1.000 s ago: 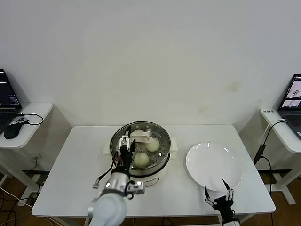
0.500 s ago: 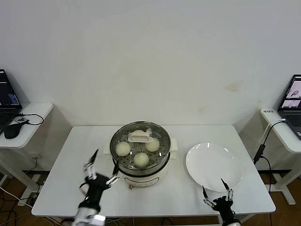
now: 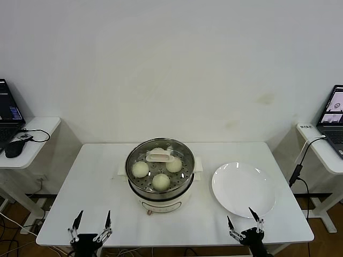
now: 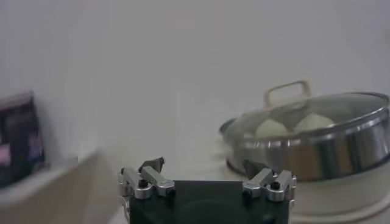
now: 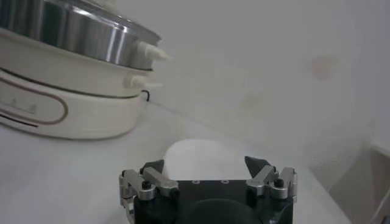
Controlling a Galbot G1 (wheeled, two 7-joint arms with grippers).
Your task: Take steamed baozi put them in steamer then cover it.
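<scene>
The lid (image 3: 159, 158) sits on the steamer (image 3: 160, 176) at mid-table, four buns (image 3: 161, 181) visible through the glass. Left gripper (image 3: 91, 226) hangs at the near edge, fingers spread and empty. Right gripper (image 3: 244, 223) likewise, spread wide just beside the white plate (image 3: 244, 188).

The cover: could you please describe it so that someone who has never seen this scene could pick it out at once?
On the white table, find the steamer at its middle, left of the plate. The cover sits on top of it, over the baozi. It alone is clear glass with a metal rim and a cream bar handle.
</scene>
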